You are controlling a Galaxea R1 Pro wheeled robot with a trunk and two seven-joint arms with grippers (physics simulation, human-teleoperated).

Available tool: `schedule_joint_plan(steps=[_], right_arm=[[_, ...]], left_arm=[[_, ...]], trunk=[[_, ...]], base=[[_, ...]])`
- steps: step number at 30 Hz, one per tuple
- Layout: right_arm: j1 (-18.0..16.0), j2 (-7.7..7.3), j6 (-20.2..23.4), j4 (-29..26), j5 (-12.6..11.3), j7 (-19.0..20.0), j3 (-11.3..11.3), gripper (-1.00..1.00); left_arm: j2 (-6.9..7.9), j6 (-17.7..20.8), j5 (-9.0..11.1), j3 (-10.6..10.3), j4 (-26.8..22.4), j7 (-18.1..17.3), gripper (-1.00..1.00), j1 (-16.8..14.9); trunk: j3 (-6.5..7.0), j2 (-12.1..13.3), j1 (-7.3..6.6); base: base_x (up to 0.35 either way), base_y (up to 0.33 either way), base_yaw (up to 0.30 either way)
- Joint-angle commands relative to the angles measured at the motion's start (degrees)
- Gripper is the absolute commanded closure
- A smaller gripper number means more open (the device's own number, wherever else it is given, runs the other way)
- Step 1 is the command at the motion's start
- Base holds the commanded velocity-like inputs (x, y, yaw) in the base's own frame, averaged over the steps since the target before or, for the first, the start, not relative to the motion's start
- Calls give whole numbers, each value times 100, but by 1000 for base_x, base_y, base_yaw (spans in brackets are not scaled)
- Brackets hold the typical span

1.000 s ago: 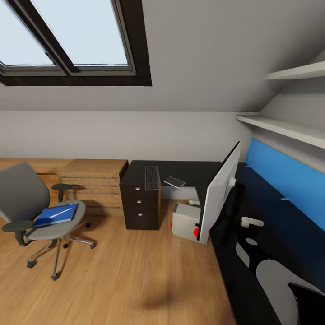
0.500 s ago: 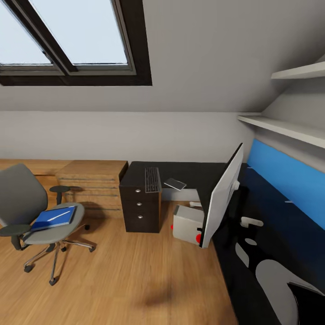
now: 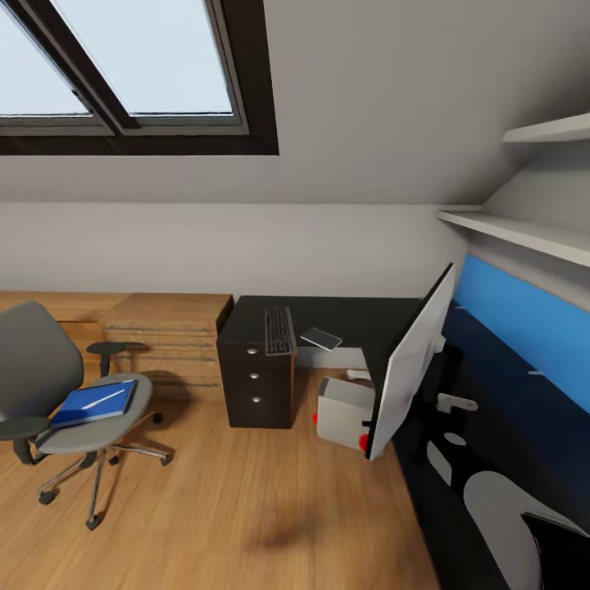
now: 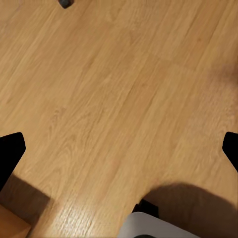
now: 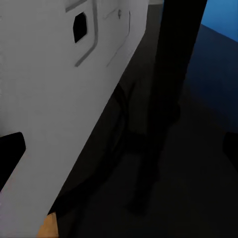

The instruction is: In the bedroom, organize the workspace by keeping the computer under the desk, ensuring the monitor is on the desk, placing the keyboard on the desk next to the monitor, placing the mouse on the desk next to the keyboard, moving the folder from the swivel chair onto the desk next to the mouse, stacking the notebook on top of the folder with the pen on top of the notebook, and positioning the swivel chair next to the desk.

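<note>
Head view: monitor (image 3: 414, 360) stands on the desk (image 3: 508, 426), near its front edge, grey back face toward cam, tilted. Blue back panel (image 3: 524, 328) runs along desk's far edge. Computer (image 3: 346, 412) on wood floor (image 3: 246, 508), just below the monitor by the desk's front edge; can't tell if fully under the top.

Keyboard (image 3: 279, 330) lies on top of the dark three-drawer unit (image 3: 256, 385), along its right edge; small grey flat item (image 3: 320, 338) just beside it on the dark top, prob. mouse or pad, too small to tell. Swivel chair (image 3: 65, 401) well apart from the desk, out on the floor. On its seat: blue folder (image 3: 92, 403), w/ pen (image 3: 108, 398) lying on it. Notebook not distinguishable from the folder.

R wrist view: monitor's grey back face (image 5: 59, 99) close up, its black stalk (image 5: 173, 74) beside it, dark desk top below. R gripper (image 5: 121, 148) fingers set wide, nothing between. L wrist view: L gripper (image 4: 121, 151) over bare floor, fingers wide, empty.

Judgement: monitor step looks still under way; keyboard, mouse, folder stack, chair all not yet done. Step in hand seems monitor check/placement, R arm at the screen.

Next move calls for: R arm to keep turning the monitor on the desk.
</note>
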Motion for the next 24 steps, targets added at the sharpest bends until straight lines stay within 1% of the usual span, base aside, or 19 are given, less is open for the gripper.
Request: schedule_joint_plan(steps=[1, 7, 15, 18, 24], right_arm=[[-8, 2, -17, 8, 60, -14, -36, -100], [-8, 3, -17, 8, 60, -14, -34, -100], [-7, 3, -17, 8, 60, -14, -34, -100], [-7, 3, -17, 8, 60, -14, -34, -100], [-8, 3, -17, 8, 60, -18, -34, -100]], left_arm=[[2, -23, 59, -13, 5, -3, -100, -5], [2, -22, 60, -13, 8, -3, -100, -5], [-3, -22, 55, -13, 7, -3, -100, -5], [-4, -22, 54, -13, 7, -3, -100, -5], [-5, -22, 54, -13, 8, -5, -100, -5]], trunk=[[-11, -10, 3], [-11, -10, 3], [-11, -10, 3], [-11, -10, 3], [-11, -10, 3]], base=[[44, 27, 0], [27, 28, 0], [79, 96, 0], [161, 132, 0], [53, 33, 0]])
